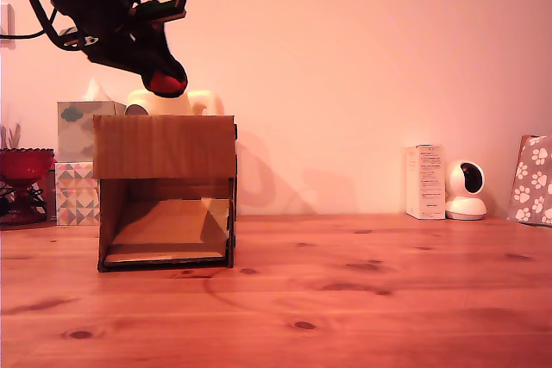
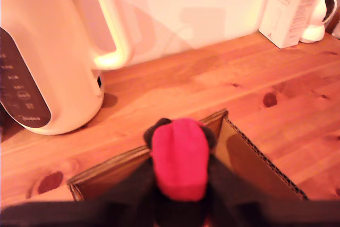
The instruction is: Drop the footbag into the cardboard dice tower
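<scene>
One dark gripper [image 1: 162, 75] is hanging in the air above the brown corrugated cardboard dice tower [image 1: 165, 148], its fingers closed around the small red and black footbag [image 2: 179, 158], which is sitting clear of the tower's top edge. In the wrist view the footbag is showing over the tower's open top, near its back wall. The tower is standing on the knotty wooden table [image 1: 362, 299], its lower front opening showing a sloped ramp. Behind it a cream electric kettle [image 2: 48, 51] is standing, with patterned tissue boxes [image 1: 79, 165] at the exterior view's left and a white carton [image 1: 425, 182] well apart at that view's right.
</scene>
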Robot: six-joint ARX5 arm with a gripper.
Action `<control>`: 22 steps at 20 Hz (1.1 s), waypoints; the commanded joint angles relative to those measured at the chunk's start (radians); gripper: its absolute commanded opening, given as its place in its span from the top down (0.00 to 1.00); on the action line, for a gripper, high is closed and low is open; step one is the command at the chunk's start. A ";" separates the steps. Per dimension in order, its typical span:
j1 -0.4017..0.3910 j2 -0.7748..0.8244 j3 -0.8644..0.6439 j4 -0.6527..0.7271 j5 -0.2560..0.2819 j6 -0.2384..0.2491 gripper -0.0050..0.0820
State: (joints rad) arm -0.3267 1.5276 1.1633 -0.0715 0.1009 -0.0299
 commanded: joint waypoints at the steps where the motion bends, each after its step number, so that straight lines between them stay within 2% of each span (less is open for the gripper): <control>1: -0.003 0.015 0.014 -0.019 -0.006 0.005 0.03; 6: -0.003 -0.014 0.053 -0.140 -0.004 0.004 0.05; 7: -0.004 -0.029 0.056 -0.167 0.007 0.004 0.06; 8: -0.007 -0.042 0.056 -0.191 0.023 0.004 0.12; 9: -0.011 -0.058 0.056 -0.222 0.034 0.005 0.25; 12: -0.016 -0.090 0.056 -0.320 0.069 0.005 0.91; 13: -0.016 -0.095 0.056 -0.336 0.089 0.005 0.96; 16: -0.016 -0.117 0.035 -0.345 0.130 0.008 0.94; 22: -0.017 -0.245 -0.162 -0.207 0.146 0.000 0.94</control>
State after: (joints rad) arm -0.3405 1.2945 1.0283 -0.3035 0.2405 -0.0269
